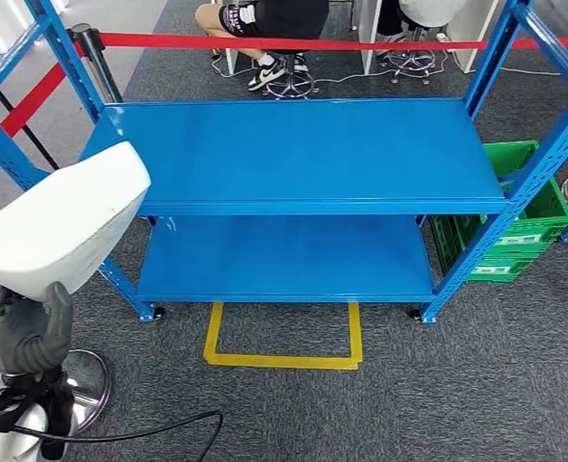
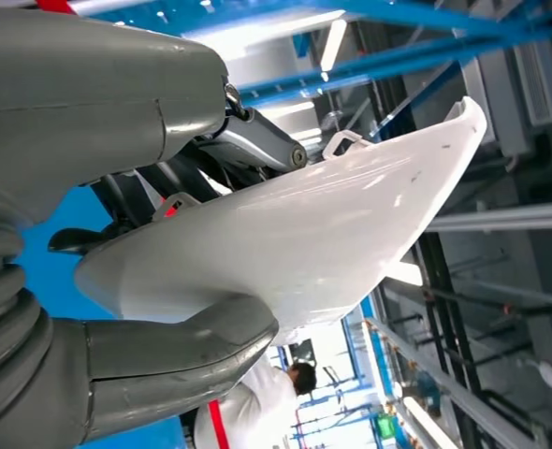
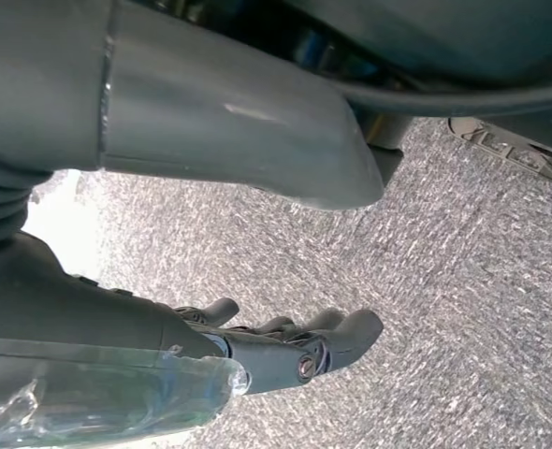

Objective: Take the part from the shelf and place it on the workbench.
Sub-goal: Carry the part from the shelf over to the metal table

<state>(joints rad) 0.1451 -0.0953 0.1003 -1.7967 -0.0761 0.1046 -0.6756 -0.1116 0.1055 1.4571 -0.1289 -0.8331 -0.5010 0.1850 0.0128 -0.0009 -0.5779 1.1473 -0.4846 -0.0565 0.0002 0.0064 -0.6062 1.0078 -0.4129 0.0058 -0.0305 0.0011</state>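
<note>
Left hand (image 1: 21, 332) at lower left of our frame grips the white part (image 1: 60, 221) from beneath, clear of the shelf (image 1: 303, 154), ready for carrying; our right hand (image 3: 287, 351) hangs loosely open.

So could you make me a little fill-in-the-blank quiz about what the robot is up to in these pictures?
1. The white part is held by the robot's ____ hand.
2. The shelf facing the robot is painted ____.
3. Beside the shelf's right end sits a ____ plastic crate.
4. The right hand hangs over grey carpet and holds ____.

Missing words: left; blue; green; nothing
</note>
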